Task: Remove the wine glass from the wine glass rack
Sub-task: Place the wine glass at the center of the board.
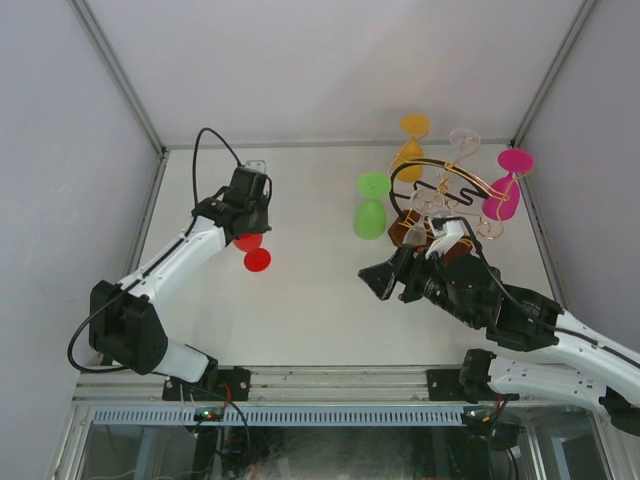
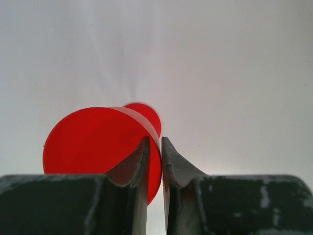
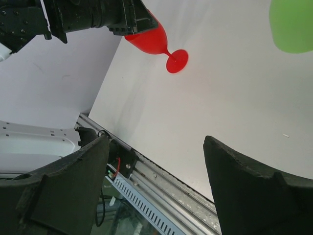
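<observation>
White table (image 1: 320,320), white walls all round. Left arm (image 1: 175,258) reaches forward on far left, left gripper (image 2: 155,147) pointing down over red wine glass (image 3: 152,38). Jaws barely apart, glass rim in slit; pinched or loose, cannot tell. Glass upright, well apart from wine glass rack (image 1: 450,200) at back right. Right arm (image 1: 520,320) bent just before rack, right gripper (image 3: 156,147) gaping wide, empty.
</observation>
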Action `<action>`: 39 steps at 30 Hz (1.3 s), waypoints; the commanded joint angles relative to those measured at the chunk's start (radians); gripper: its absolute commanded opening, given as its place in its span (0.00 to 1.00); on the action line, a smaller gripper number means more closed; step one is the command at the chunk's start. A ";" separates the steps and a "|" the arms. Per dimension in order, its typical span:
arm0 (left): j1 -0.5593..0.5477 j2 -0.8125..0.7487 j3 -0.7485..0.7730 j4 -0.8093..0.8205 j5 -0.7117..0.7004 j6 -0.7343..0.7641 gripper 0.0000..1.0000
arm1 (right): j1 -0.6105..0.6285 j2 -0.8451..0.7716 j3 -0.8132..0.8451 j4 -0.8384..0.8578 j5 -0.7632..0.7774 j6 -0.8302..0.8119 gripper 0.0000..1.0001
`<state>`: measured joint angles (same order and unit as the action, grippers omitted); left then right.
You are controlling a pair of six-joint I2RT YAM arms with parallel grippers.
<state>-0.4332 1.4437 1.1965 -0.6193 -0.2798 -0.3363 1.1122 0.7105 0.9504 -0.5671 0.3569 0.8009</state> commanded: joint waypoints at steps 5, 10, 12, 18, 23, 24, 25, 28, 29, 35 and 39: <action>0.008 0.015 0.092 -0.020 0.054 0.046 0.24 | -0.012 -0.003 0.004 -0.012 0.010 0.006 0.78; 0.008 -0.009 0.099 -0.032 0.084 0.057 0.31 | -0.025 -0.012 0.006 -0.028 0.020 -0.001 0.77; 0.008 -0.023 0.099 -0.039 0.084 0.059 0.31 | -0.035 -0.015 0.010 -0.034 0.027 -0.004 0.78; 0.009 -0.098 0.090 -0.044 0.104 0.080 0.41 | -0.062 -0.014 0.047 -0.036 0.026 -0.045 0.77; 0.017 -0.226 0.037 -0.016 0.079 0.072 0.60 | -0.076 -0.008 0.093 -0.031 0.053 -0.116 0.77; 0.018 -0.257 0.025 -0.012 0.087 0.065 0.63 | -0.080 -0.008 0.102 -0.029 0.068 -0.137 0.77; 0.018 -0.290 0.010 -0.005 0.099 0.059 0.65 | -0.084 -0.008 0.114 -0.028 0.086 -0.157 0.77; 0.019 -0.393 -0.051 0.015 0.107 0.026 0.72 | -0.106 -0.004 0.157 -0.052 0.161 -0.207 0.77; 0.019 -0.431 -0.079 0.022 0.104 0.018 0.75 | -0.116 -0.003 0.171 -0.059 0.183 -0.221 0.77; 0.022 -0.599 -0.212 0.036 -0.013 0.020 0.88 | -0.255 -0.003 0.203 -0.100 0.220 -0.183 0.72; 0.022 -0.688 -0.267 0.014 -0.047 -0.012 0.90 | -0.388 -0.008 0.197 -0.122 0.133 -0.117 0.70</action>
<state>-0.4206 0.8261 0.9859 -0.6117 -0.2623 -0.3103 0.8204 0.7040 1.1286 -0.6613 0.5373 0.6308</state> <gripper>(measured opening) 0.890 0.709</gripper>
